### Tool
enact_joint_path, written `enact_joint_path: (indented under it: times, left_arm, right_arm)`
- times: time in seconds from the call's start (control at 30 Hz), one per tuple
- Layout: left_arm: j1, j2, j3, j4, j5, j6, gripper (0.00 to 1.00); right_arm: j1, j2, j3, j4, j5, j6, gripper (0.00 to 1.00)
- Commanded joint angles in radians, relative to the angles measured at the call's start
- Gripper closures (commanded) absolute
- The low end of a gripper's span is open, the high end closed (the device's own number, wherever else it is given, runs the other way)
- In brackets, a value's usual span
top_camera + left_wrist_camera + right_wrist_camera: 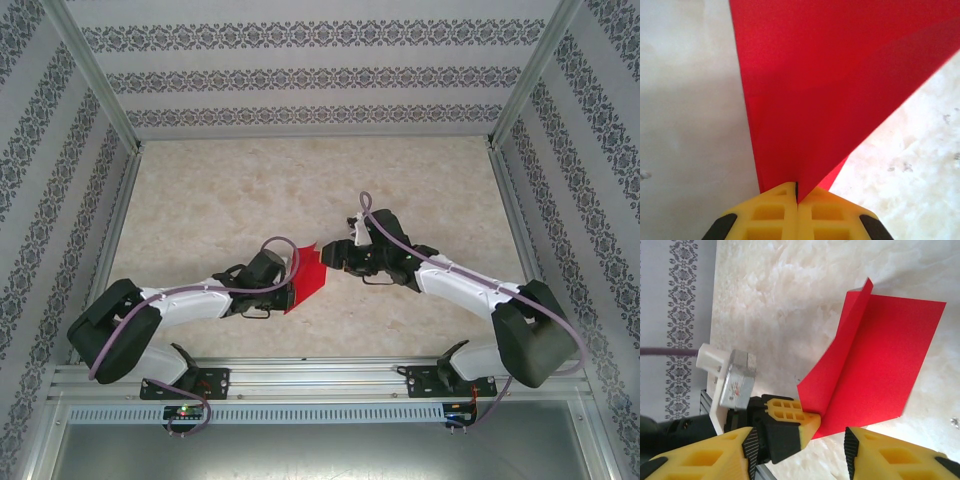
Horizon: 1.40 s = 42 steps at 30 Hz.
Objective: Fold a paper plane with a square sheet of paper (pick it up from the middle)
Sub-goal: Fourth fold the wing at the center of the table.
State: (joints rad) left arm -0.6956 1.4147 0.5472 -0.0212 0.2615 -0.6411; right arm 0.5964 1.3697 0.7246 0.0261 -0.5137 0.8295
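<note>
Left pincer (797, 196) pressed together, pinching paper (308, 275) at end of crease. Paper mid-desk (200, 200), between both pincers, grip end raised. One crease in, one flap standing up; no pointed nose, no wings. Right pincer (335, 255) spread, just beside paper's far edge, gripping nothing. My read: early stage, most folds left.

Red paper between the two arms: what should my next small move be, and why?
Probably ease the right gripper in, onto the square sheet of paper. Its jaws stand open and grip nothing, while the left gripper is shut on the sheet's corner and holds it alone, with one creased flap standing up.
</note>
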Motion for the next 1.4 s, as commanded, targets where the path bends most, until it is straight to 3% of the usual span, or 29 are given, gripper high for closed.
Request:
enact_joint_path:
  times: [0.0, 0.17, 0.4, 0.87, 1.37]
  left_arm:
    - [0.042, -0.003, -0.015, 0.092, 0.176, -0.008, 0.97]
    - [0.086, 0.036, -0.02, 0.12, 0.25, -0.021, 0.97]
    - [0.146, 0.079, -0.04, 0.163, 0.33, -0.061, 0.97]
    - [0.218, 0.122, -0.087, 0.225, 0.407, -0.136, 0.98]
    - [0.258, 0.177, -0.02, 0.138, 0.495, -0.1, 0.97]
  right_arm:
    - [0.02, -0.001, -0.013, 0.012, 0.01, -0.036, 0.53]
    - [0.086, 0.074, 0.03, 0.025, 0.016, -0.042, 0.71]
    - [0.141, 0.213, 0.067, 0.158, -0.008, 0.018, 0.85]
    - [0.123, 0.425, 0.129, 0.283, -0.042, 0.099, 0.87]
    - [0.099, 0.449, 0.113, 0.361, -0.091, 0.124, 0.85]
